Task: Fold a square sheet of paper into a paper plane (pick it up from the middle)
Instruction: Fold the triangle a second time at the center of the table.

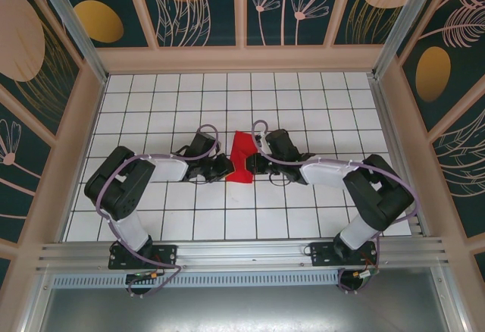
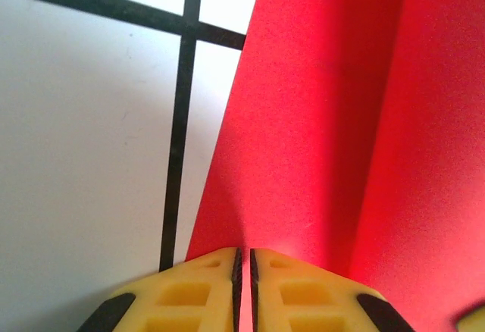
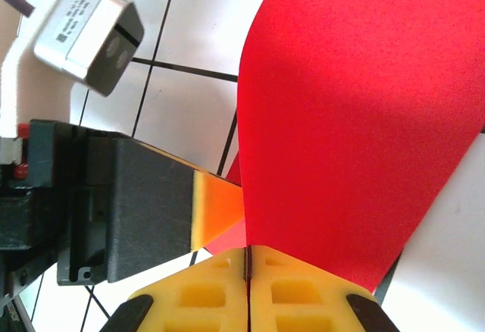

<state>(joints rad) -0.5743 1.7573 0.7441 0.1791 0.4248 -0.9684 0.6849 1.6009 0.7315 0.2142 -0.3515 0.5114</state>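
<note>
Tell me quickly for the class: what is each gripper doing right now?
Left gripper: closed, pinching the paper.
Right gripper: closed, pinching the same paper.

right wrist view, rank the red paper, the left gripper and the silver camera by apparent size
1. red paper
2. left gripper
3. silver camera
The paper lies nearest the lens, so true sizes stay unsure.

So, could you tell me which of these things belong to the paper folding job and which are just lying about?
For the job: red paper, pinched by the left gripper and the right gripper.
Just around: tiled table, patterned walls, metal rail.
</note>
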